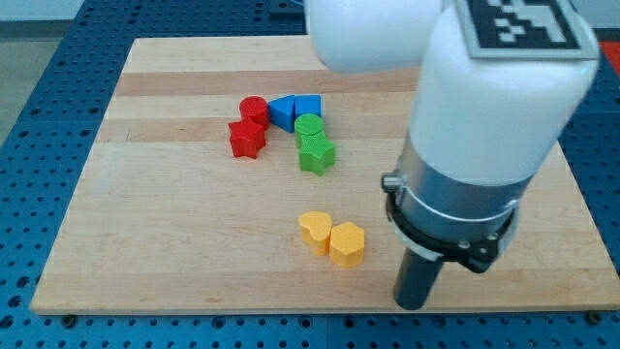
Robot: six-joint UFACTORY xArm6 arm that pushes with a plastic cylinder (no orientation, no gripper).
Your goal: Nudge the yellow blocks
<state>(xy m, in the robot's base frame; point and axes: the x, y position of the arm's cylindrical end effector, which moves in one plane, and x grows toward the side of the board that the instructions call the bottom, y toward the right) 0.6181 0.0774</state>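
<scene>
2 yellow blocks (332, 237) touching (heart + hexagon), my tip (412, 303) just right; dark cylindrical peg fitted.

So there's a pale wooden worktop (174, 242) with visible grain stripes, sitting on a blue perforated surface (39, 87) that peeks out around all its edges. Up toward the view's top, left of centre, there's a tight cluster of blocks. A red cylinder (254, 109) sits right above a red star-ish block (246, 139), pretty much touching. Just to their right are two blue blocks, a blue triangular one (282, 111) and a blue cube-like one (308, 107), side by side. Below those, a green cylinder (309, 126) butts against a green star-shaped block (316, 154).
</scene>
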